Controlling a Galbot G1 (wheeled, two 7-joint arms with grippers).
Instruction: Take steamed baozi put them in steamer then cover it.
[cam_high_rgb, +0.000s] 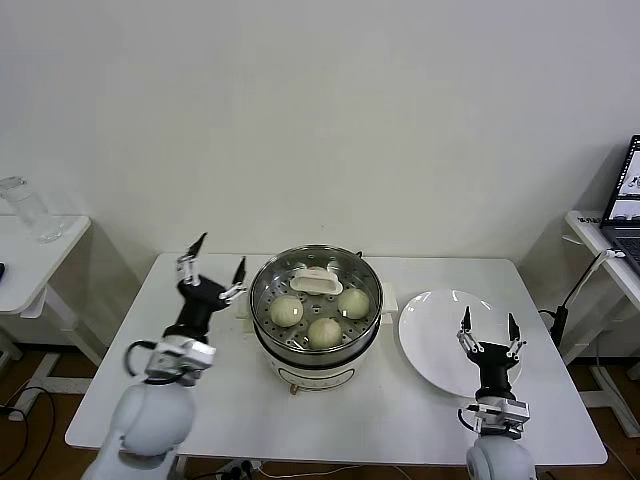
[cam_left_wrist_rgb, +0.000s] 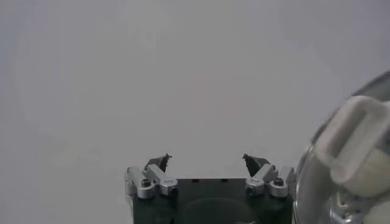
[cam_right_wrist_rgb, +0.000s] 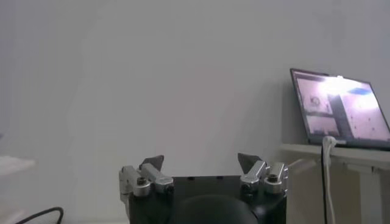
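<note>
Now, steamer (cam_high_rgb: 316, 318): shiny steel pot at table centre, on its white base.
Baozi (cam_high_rgb: 287, 310): three cream buns visible on the perforated tray, under the lid.
Lid (cam_high_rgb: 316, 281): clear glass, white handle, seated on the pot rim.
Left gripper (cam_high_rgb: 214, 262): raised just left of the pot, fingers spread, holding nothing.
Right gripper (cam_high_rgb: 488, 332): over the plate's near edge, fingers spread, holding nothing.
Plate (cam_high_rgb: 440, 310): flat, white, right of the steamer.
Table (cam_high_rgb: 380, 410): white.

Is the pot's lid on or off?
On. The clear lid with its white handle covers the steamer; three baozi show through it.
</note>
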